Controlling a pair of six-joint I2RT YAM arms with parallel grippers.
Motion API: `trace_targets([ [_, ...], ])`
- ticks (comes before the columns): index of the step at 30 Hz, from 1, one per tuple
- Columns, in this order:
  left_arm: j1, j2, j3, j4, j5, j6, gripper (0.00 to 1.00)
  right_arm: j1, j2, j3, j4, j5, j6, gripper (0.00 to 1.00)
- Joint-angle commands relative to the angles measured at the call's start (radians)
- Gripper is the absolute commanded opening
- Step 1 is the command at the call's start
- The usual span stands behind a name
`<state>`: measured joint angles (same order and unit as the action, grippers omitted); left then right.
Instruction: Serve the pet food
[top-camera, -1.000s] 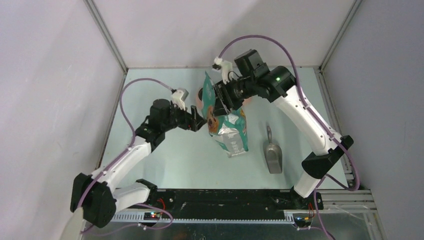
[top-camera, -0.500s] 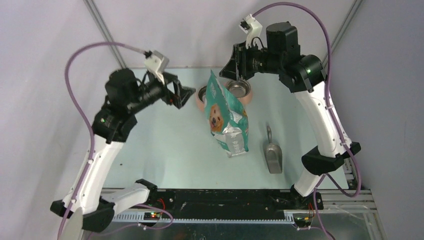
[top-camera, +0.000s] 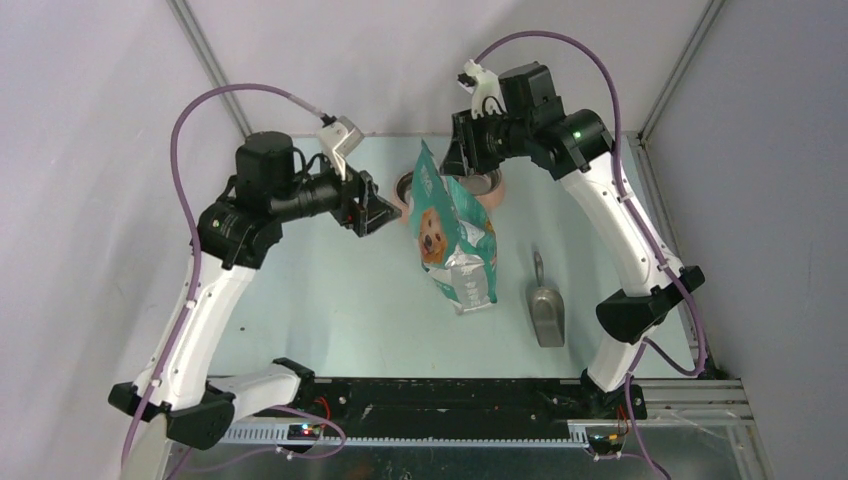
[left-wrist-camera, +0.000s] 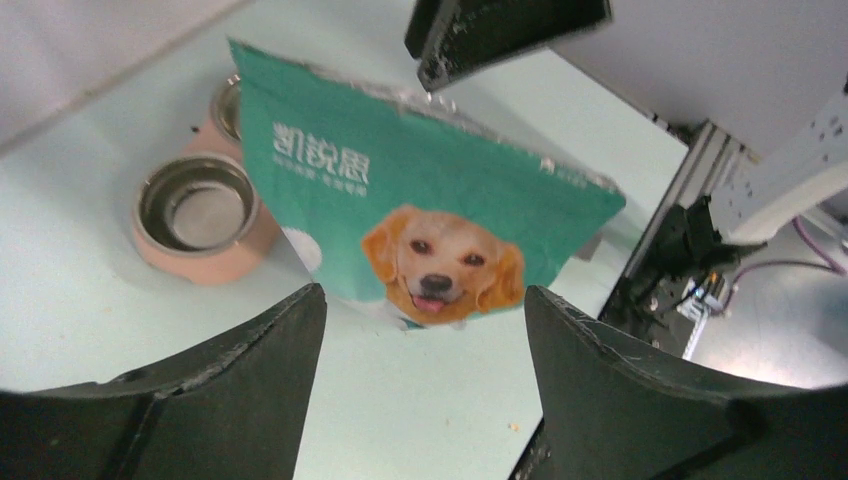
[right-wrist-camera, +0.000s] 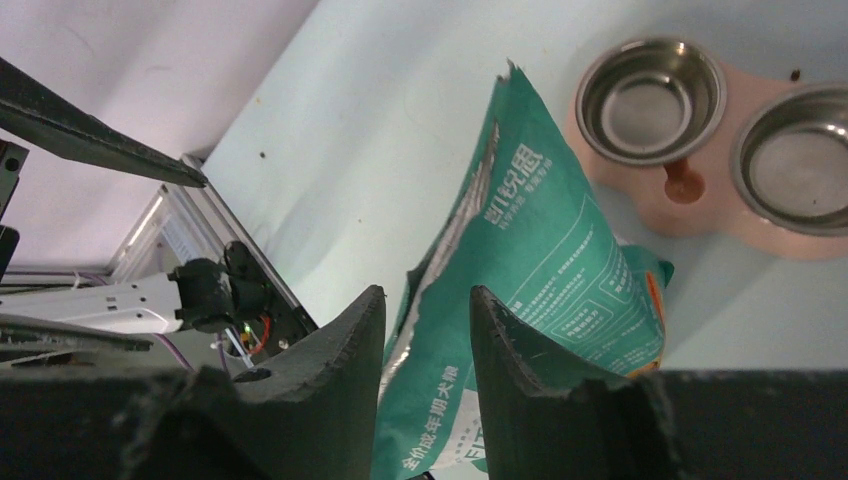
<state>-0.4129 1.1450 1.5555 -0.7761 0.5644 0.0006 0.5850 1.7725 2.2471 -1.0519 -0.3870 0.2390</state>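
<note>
At table centre, a teal bag (top-camera: 455, 235) stands; left gripper (top-camera: 380, 212) at nine o'clock gapes wide, right gripper (top-camera: 459, 166) at twelve narrowly parted.

The top view looks steeply down from above and behind the arm bases, taking in the whole worktop (top-camera: 340, 320). The left wrist view faces the teal bag (left-wrist-camera: 430, 220) side-on and close, between its jaws. The right wrist view looks down past its jaws. All three share the bag and the double bowl (right-wrist-camera: 685, 190).
</note>
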Motion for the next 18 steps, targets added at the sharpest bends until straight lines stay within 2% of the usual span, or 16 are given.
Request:
trace_targets([
  [1,0.003,-0.089,-0.024,0.029,0.052,0.025,0.83,-0.014,-0.021,-0.012,0.0,-0.008,-0.023,0.32],
  [9,0.004,-0.139,-0.099,0.051,0.025,0.012,0.85,0.005,0.011,-0.007,0.001,-0.024,-0.029,0.31],
  [15,0.005,-0.147,-0.116,0.071,-0.011,0.014,0.86,0.011,-0.002,-0.001,0.023,-0.141,0.0,0.34],
  [18,0.004,-0.146,-0.123,0.084,-0.029,0.01,0.87,0.028,-0.013,-0.011,0.012,-0.103,-0.013,0.35],
])
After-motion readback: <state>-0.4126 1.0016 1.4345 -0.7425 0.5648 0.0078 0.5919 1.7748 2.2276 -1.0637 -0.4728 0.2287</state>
